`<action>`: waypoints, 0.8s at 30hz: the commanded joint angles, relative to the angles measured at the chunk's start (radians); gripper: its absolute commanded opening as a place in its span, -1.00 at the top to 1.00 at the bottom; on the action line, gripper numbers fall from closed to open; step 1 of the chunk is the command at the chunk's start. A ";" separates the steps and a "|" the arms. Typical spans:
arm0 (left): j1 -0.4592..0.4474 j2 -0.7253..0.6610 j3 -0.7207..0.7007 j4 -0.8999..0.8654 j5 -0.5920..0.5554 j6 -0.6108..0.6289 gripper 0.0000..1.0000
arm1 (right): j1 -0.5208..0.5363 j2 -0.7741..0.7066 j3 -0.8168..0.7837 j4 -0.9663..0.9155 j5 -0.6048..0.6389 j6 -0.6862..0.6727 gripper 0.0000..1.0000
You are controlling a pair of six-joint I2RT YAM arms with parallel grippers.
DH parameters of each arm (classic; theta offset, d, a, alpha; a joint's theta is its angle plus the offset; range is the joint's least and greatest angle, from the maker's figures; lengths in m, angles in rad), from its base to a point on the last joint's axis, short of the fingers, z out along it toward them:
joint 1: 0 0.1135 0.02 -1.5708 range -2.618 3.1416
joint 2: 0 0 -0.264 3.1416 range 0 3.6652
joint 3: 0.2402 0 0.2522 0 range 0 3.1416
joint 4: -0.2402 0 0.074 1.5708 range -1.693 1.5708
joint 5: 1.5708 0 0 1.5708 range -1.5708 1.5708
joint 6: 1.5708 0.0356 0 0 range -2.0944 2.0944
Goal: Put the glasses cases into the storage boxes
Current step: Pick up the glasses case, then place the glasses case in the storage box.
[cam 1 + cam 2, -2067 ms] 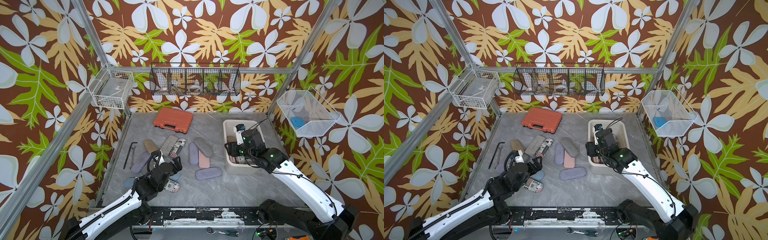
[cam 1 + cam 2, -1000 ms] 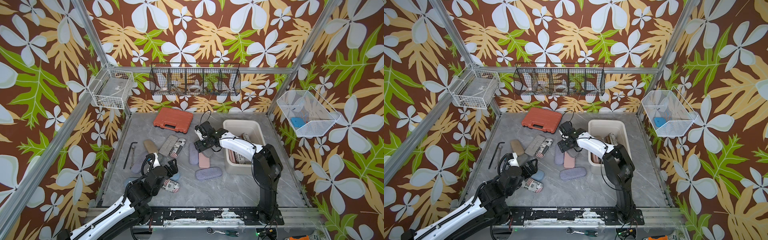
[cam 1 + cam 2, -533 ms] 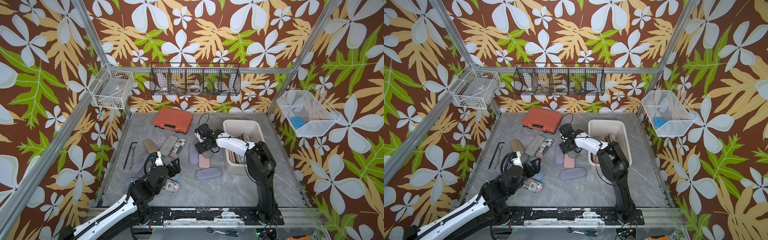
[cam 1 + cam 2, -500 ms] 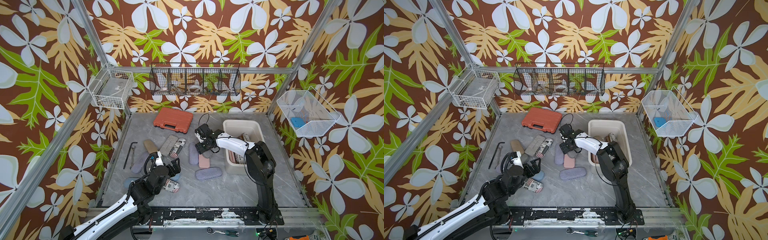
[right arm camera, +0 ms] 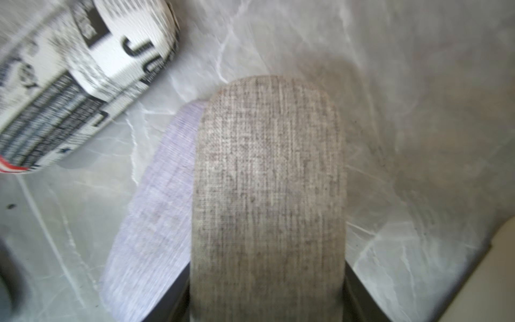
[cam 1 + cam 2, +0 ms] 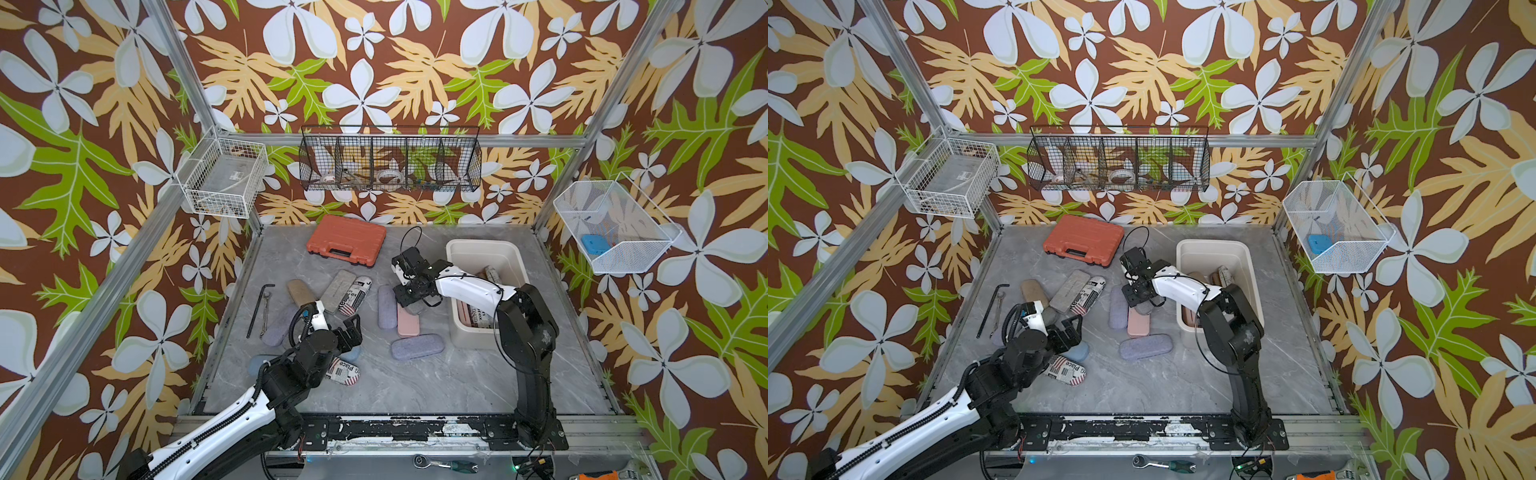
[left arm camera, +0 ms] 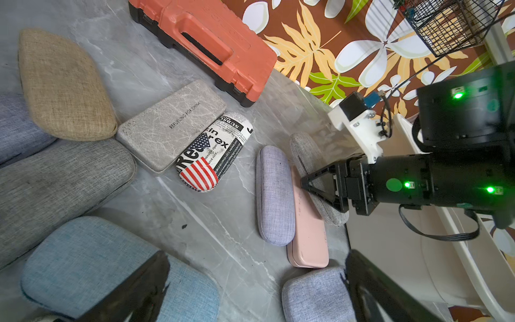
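Observation:
Several glasses cases lie on the grey tabletop: tan [image 6: 300, 291], flat grey [image 6: 338, 289], flag print [image 6: 355, 294], lavender [image 6: 387, 306], pink [image 6: 407, 322] and another lavender [image 6: 417, 346]. My right gripper [image 6: 415, 297] is shut on a grey felt case [image 5: 267, 195], which lies partly on the pink one, just left of the cream storage box [image 6: 482, 245]. The box holds a few cases [image 6: 473, 316]. My left gripper [image 7: 256, 267] is open and holds nothing. It hovers over a blue case [image 7: 83, 262] near the front left.
An orange toolcase [image 6: 347, 245] lies at the back. A hex key and a wrench [image 6: 259, 309] rest by the left edge. Wire baskets hang on the left [image 6: 224, 183], back [image 6: 390, 164] and right [image 6: 615, 226] walls. Another flag-print case [image 6: 345, 372] lies beside the left arm.
The right arm left the storage box and reached left to the cases. Its jaws then closed in on the grey felt case. The left arm shifted only slightly and stayed open.

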 commanded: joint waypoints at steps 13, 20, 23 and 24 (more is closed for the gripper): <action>0.001 -0.064 0.022 -0.019 0.018 -0.058 -1.00 | 0.001 -0.176 0.107 -0.048 0.020 0.026 -0.09; 0.001 -0.092 0.046 -0.074 0.022 -0.072 -1.00 | -0.054 -0.330 0.079 -0.061 0.070 0.048 -0.08; 0.001 -0.113 0.031 -0.068 0.012 -0.093 -1.00 | -0.116 -0.421 0.007 -0.046 0.081 0.060 -0.08; 0.002 -0.116 0.023 -0.059 0.012 -0.101 -1.00 | -0.146 -0.451 -0.025 -0.037 0.075 0.064 -0.08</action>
